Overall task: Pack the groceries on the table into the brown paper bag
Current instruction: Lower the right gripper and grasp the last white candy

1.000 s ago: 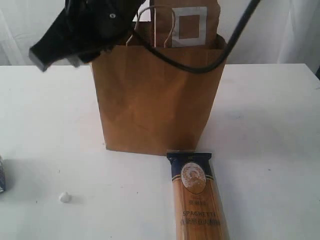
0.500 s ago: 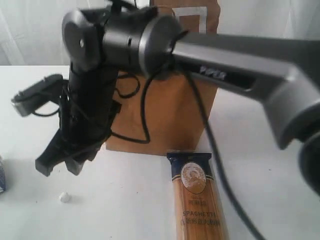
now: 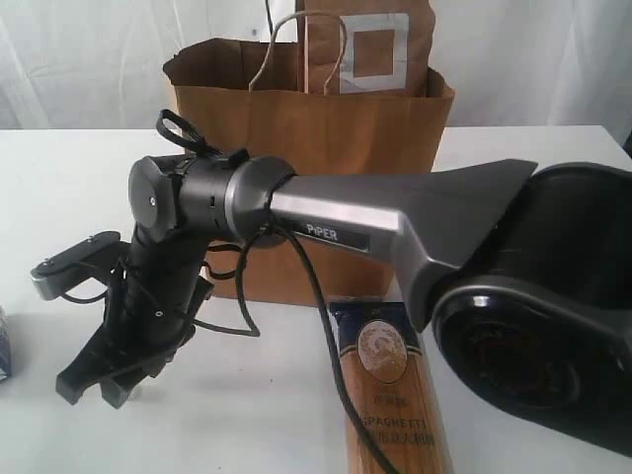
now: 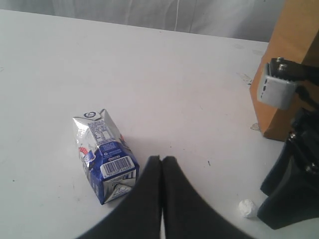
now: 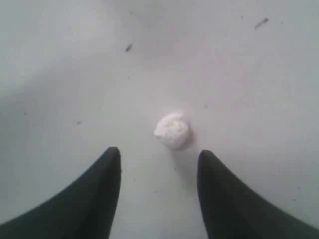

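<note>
The tall brown paper bag (image 3: 326, 138) stands at the back of the white table (image 3: 553, 188). The brown pouch with the grey label (image 3: 367, 44) sticks up out of it. The spaghetti packet (image 3: 395, 395) lies in front of the bag. The small blue-white carton (image 4: 104, 159) lies on its side at the left, apart from my shut, empty left gripper (image 4: 162, 159). My right gripper (image 3: 91, 391) reaches across, low over the table left of the bag. It is open (image 5: 159, 154), just short of a small white lump (image 5: 173, 130). Jar, bottle and can are out of view.
The right arm's long grey link (image 3: 395, 222) crosses in front of the bag, its cable hanging over the spaghetti packet. The white lump (image 4: 246, 208) lies between the carton and the right gripper's fingers (image 4: 289, 194). The bag's corner (image 4: 294, 64) is near them.
The right arm has swung down from above the bag's left rim to the table at front left. Its open gripper now hangs low over the white lump.
</note>
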